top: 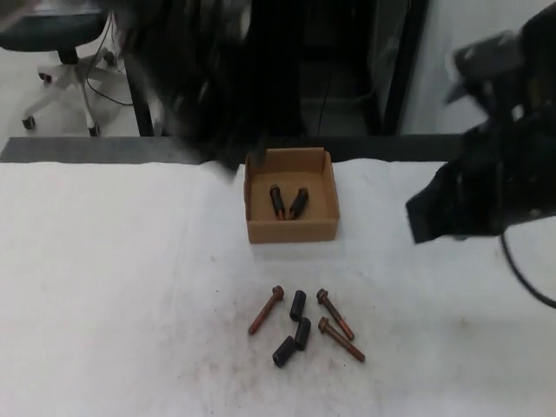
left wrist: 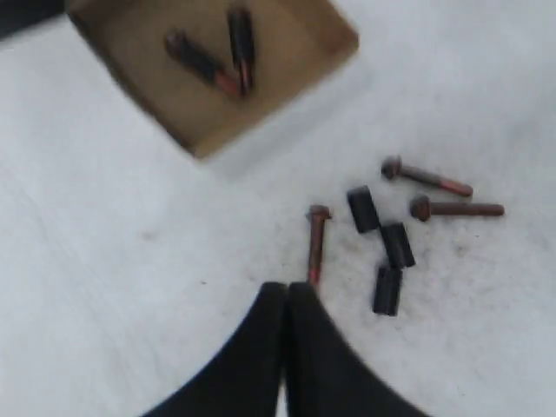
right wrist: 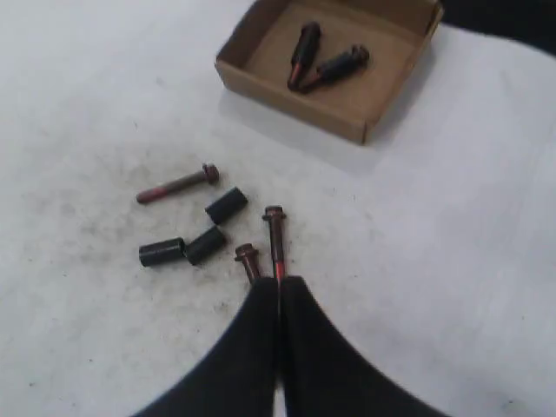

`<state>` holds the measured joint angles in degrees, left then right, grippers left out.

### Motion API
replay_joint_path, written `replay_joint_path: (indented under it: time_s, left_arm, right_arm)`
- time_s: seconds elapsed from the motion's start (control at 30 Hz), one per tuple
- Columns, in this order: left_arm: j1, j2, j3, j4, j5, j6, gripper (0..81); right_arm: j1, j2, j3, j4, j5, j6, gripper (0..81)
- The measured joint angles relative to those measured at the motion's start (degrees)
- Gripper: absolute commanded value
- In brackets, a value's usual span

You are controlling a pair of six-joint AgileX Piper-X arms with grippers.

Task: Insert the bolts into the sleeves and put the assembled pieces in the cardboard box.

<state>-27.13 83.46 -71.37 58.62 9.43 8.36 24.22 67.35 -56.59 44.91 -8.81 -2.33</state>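
Observation:
Three copper-coloured bolts (top: 265, 310) (top: 334, 314) (top: 340, 339) and three black sleeves (top: 297, 305) (top: 302, 333) (top: 283, 351) lie loose on the white cloth. Behind them stands the cardboard box (top: 292, 231) with two assembled pieces (top: 277, 201) (top: 298, 202) inside. My left gripper (left wrist: 285, 294) is shut and holds nothing; it hangs above the cloth just short of one bolt (left wrist: 317, 245). My right gripper (right wrist: 278, 288) is also shut and bare, its tips close over two bolts (right wrist: 275, 239) (right wrist: 248, 261). Sleeves (right wrist: 226, 205) lie beside them.
White cloth (top: 104, 287) covers the bench, with open room left and right of the parts. A dark arm (top: 491, 187) hangs over the right side and a blurred dark arm (top: 191, 87) over the far left. An office chair (top: 61, 52) stands beyond the bench.

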Motion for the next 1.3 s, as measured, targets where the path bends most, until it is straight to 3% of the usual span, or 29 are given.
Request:
replay_joint_path:
  time_s: [0.13, 0.17, 0.4, 0.47, 0.6, 0.67, 0.87, 1.3]
  left_arm:
    - [-0.22, -15.39, 22.86, -11.93, -0.30, -6.53, 0.3]
    - [-0.22, -23.89, 31.74, -19.31, -0.31, -9.70, 0.3]
    - [-0.22, -40.84, 47.97, -42.13, -0.46, -12.05, 0.3]
    - [-0.22, -42.85, 49.11, -44.19, -0.46, -12.16, 0.3]
    - [-0.22, -43.78, 50.31, -47.90, -0.76, -12.18, 0.3]
    - [-0.22, -43.78, 50.43, -48.07, -1.04, -12.18, 0.3]
    - [-0.22, -43.78, 50.46, -48.20, -2.20, -12.18, 0.3]
    - [-0.22, -43.78, 50.46, -48.34, -2.43, -12.18, 0.3]
  right_arm:
    - [0.00, 5.23, 0.00, -0.78, 0.00, -0.31, 0.2]
    - [0.00, 6.31, 0.00, -1.38, 0.00, -0.73, 0.2]
    - [0.00, 16.07, 0.00, -6.99, -2.45, -3.67, 2.4]
    - [0.00, 19.71, 0.00, -9.16, -3.64, -3.67, 9.5]
    - [0.51, 26.09, -1.08, -11.83, -7.68, -3.67, 32.3]
    - [1.58, 28.15, -2.51, -12.06, -6.10, -3.67, 36.5]
    - [4.85, 34.40, -9.01, -11.78, -0.53, -7.27, 32.7]
    - [5.11, 39.81, -12.40, -8.97, 3.95, -8.72, 32.6]
